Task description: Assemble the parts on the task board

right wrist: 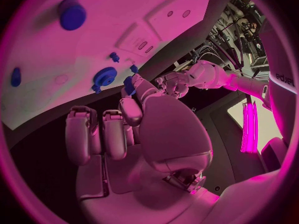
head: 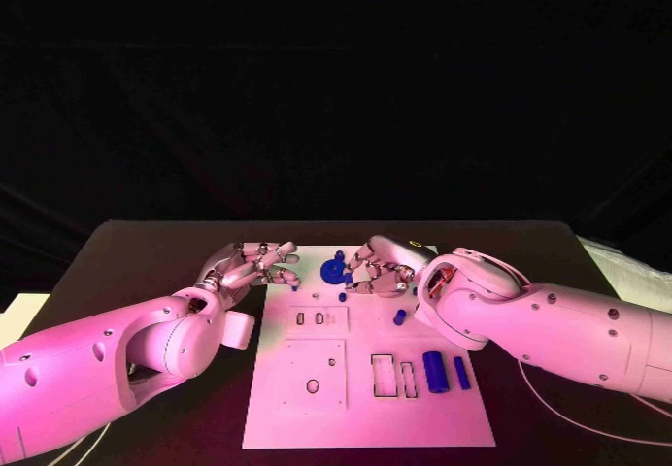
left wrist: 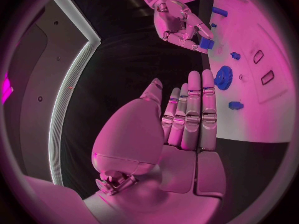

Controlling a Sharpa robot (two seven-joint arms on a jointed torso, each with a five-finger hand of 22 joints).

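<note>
Two hands over the far end of the white task board (head: 367, 408), which lies in the middle of the black tabletop (head: 140, 252). The left hand (head: 255, 264) hovers at the board's far left corner, fingers partly bent and close together, grasping nothing. The right hand (head: 381, 267) sits just across from it, and there's a small blue part (left wrist: 206, 44) pinched at its fingertips, seen from the left wrist. Between the two hands, one blue gear (head: 333, 270) stands on the board. From the head camera I count at least six blue pieces lying or standing free: the gear, short pegs (head: 399, 316) near the right wrist, under the left fingertips and just below the gear, and two longer bars, a thick one (head: 436, 370) and a thin one (head: 461, 373), side by side toward the near right. Several empty slots are outlined on the board's left half.
</note>
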